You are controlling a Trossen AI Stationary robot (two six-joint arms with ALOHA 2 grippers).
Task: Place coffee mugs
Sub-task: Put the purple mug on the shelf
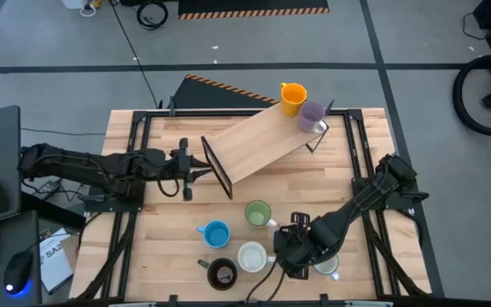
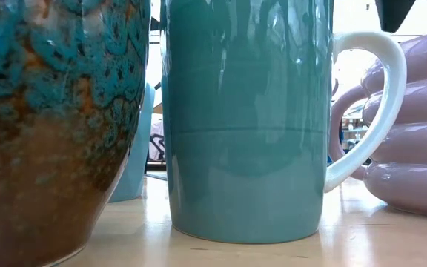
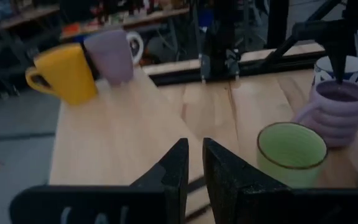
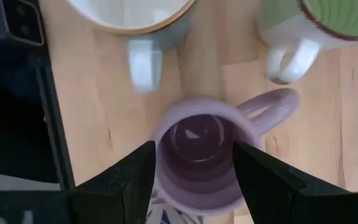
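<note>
The right claw (image 4: 194,171) is spread wide and poised straight above the ribbed purple mug (image 4: 197,152), with one finger flanking each side of its body and nothing gripped yet; for a sound pick it is best lowered squarely until both fingers bracket the wall, clear of the handle, before being closed. The mug stands upright on the counter (image 1: 348,183) near the front right, just beside the green mug (image 4: 328,18), its long axis vertical, mouth upward. The left claw (image 3: 191,171), nearly closed and empty, is parked by the wooden ramp (image 1: 254,145).

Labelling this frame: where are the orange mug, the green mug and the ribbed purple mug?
orange mug (image 1: 292,96), high view, its body.
green mug (image 1: 257,213), high view, its inside.
ribbed purple mug (image 4: 199,144), right wrist view, its inside.
</note>
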